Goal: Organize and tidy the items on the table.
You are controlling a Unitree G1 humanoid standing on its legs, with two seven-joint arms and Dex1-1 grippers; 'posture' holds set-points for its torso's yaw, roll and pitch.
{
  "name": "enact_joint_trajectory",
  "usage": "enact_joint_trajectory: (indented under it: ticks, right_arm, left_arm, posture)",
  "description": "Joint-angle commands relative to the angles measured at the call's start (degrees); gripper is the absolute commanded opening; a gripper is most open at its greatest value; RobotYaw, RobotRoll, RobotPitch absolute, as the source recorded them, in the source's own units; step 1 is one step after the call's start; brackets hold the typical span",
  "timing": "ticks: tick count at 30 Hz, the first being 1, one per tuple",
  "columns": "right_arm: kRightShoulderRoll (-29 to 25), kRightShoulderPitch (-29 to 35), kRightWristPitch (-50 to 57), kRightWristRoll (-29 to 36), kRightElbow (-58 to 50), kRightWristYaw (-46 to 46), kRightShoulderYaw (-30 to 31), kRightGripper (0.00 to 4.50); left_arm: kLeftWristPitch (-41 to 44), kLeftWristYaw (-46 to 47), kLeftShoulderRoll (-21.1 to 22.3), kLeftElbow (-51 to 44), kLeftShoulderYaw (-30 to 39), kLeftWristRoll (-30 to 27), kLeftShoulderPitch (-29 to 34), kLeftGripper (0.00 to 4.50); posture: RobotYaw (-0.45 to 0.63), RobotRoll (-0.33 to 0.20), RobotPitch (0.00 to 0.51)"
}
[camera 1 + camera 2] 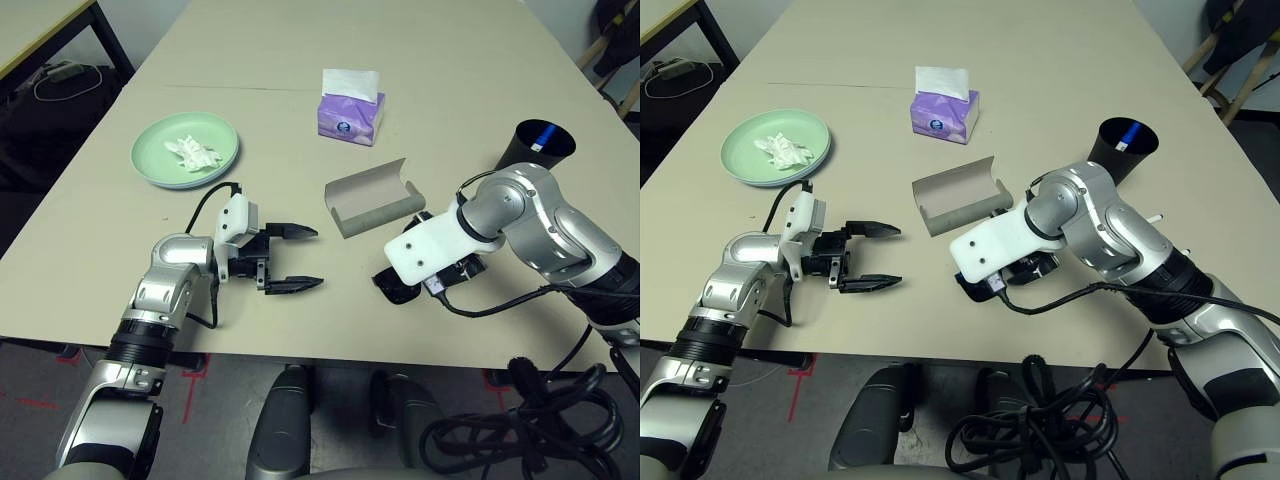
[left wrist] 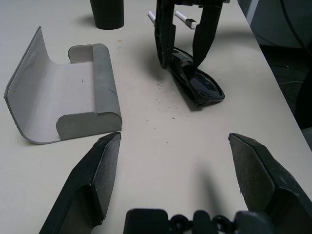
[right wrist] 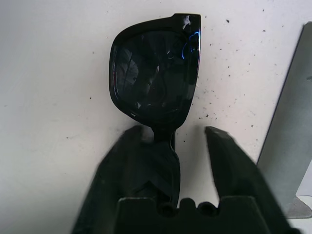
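While the right gripper is pointing steeply down at the large beige table, its two black fingers are standing on either side of the folded black sunglasses, about half open. One finger seems to be touching the frame and the other is a little apart, so I cannot tell if the grip is already firm. The sunglasses are lying flat on the table near its front edge, just beside the open grey oblong glasses case. In the left wrist view their long axis is running slanted away from the right gripper.

The left gripper is hovering low over the table with its fingers spread wide and holding nothing, and it is pointing toward the case and the sunglasses.

The case is lying open with its lid raised. The mint-green round plate with the crumpled white tissue wad is sitting further back on the left. The black cup is standing on the right.
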Motion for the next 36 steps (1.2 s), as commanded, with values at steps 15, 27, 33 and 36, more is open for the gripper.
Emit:
enact_joint_trajectory:
  ticks: [15,27,33,36]
  right_arm:
    - [-0.2,-4.6,-0.1,1.8,0.8,1.0,-1.7,0.37]
    - [7.8,-17.3,-5.6,0.0,15.7,-14.4,-3.5,0.37]
    - [10.9,-19.8,-11.9,-4.3,26.8,-23.8,-1.8,0.37]
    - [12.0,-20.4,-13.8,-5.7,30.3,-25.9,-1.5,0.37]
  left_arm:
    - [-0.7,-0.3,0.3,-0.2,-0.8,0.5,0.0,4.50]
    - [2.2,5.1,0.4,-3.4,0.7,0.2,0.0,4.50]
    - [5.6,10.1,1.0,-6.9,1.4,0.3,0.8,4.50]
    - [7.2,11.2,1.1,-9.0,1.7,-0.5,1.3,4.50]
  posture:
    - [0.20,0.000,0.156]
    - [0.22,0.000,0.144]
    - [0.24,0.000,0.148]
    - [0.24,0.000,0.150]
